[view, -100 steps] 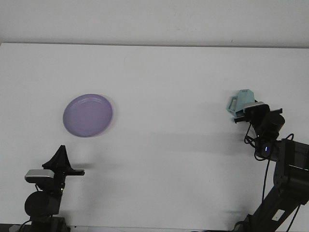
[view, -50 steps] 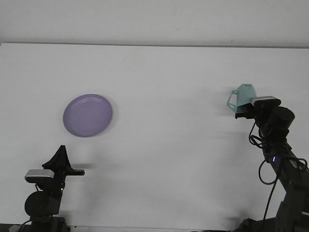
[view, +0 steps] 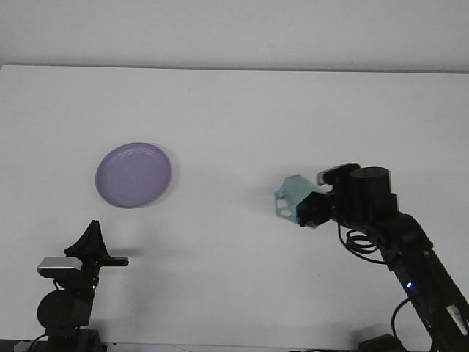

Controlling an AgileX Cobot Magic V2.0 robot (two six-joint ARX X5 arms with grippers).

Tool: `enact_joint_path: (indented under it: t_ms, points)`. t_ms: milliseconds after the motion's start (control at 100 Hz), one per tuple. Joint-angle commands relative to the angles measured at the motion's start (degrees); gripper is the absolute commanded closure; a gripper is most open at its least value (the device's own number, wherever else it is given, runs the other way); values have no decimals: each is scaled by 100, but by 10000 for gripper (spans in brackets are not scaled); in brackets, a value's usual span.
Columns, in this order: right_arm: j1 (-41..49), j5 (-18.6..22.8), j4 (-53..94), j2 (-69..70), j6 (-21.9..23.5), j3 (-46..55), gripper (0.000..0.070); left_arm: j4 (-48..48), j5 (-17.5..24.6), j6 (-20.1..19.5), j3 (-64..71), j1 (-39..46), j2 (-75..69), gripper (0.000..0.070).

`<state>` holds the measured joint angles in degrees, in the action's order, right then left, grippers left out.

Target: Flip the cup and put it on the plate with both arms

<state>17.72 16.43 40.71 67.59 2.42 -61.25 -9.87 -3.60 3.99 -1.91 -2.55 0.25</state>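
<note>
White table (view: 234,110) fills the front view, its far edge meeting a pale wall; on it, well off to the left of the right end effector and a little farther back, lies a round lilac plate (view: 133,174), flat and bare; the black right arm (view: 410,257) rises from the lower right corner and reaches leftward toward the middle of the table, a cable looping under its wrist; the left arm sits low in the lower left corner, nearer the camera than the plate, and its left end effector (view: 94,246) points level, away from the camera, with its fingers drawn together to a peak; the right end effector (view: 314,209) is clamped on a pale teal cup (view: 293,199), which juts out to its left; the cup lies tipped on its side, its long axis roughly level and running left to right, with the handle loop at the lower left end; whether the mouth or the base faces left cannot be told; the cup appears held above the table, well apart from the plate.
</note>
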Motion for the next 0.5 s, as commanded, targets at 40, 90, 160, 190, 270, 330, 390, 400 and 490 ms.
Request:
enact_joint_path:
  t_ms: [40, 90, 160, 190, 270, 330, 390, 400, 490]
  points:
    - [789, -138, 540, 485, -92, -494, 695, -76, -28, 15, 111, -9, -7, 687]
    - [1102, -319, 791, 761, -92, -734, 695, -76, -28, 15, 111, -9, -7, 687]
    - [1429, -472, 1169, 1224, -98, -1106, 695, -76, -28, 15, 111, -9, -7, 687]
    - [1530, -479, 1346, 1440, -116, -1279, 696, -74, -28, 15, 111, -9, -7, 687]
    - [1742, -485, 1818, 2009, -188, -1735, 695, -74, -28, 15, 111, -9, -7, 687]
    - [1871, -485, 2116, 2413, -251, -2044, 695, -74, -28, 15, 111, -9, -7, 687]
    - [1971, -487, 2361, 2778, -282, -2304, 695, -74, -28, 15, 111, -9, -7, 687]
    - [1985, -490, 2396, 2835, -291, -2341, 695, -74, -28, 15, 111, -9, -7, 687]
    - [2092, -492, 2634, 3265, -402, -2599, 695, -74, -28, 15, 111, -9, -7, 687]
